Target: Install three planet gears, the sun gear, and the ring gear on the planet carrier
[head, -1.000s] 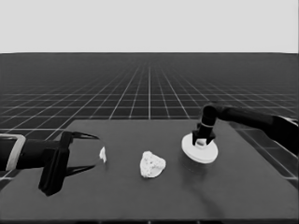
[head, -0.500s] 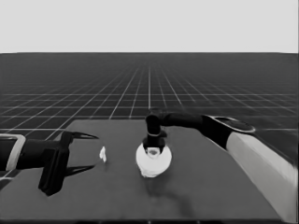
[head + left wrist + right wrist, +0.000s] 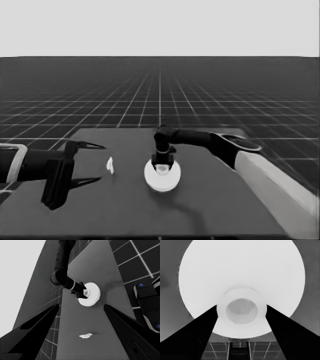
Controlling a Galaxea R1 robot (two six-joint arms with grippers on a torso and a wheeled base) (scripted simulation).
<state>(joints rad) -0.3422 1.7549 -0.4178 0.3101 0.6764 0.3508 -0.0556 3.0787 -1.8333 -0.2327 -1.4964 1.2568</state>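
over the middle of the dark bench [image 3: 210,210] my right jaws [image 3: 163,165] grip the raised hub of the larger white round part [image 3: 162,176] to seat it centred, while my left jaws [image 3: 89,164] wait open at the left end.

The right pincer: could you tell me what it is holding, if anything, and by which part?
The right pincer holds the larger round part by its raised middle hub, a finger on each side.

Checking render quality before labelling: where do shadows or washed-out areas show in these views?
Head view: a faint shadow trails on the table below the larger round part. Left wrist view: a soft smudge of shadow lies beside that part; the thin white piece stays crisp. Right wrist view: the part is nearly uniform white, its raised middle barely outlined.
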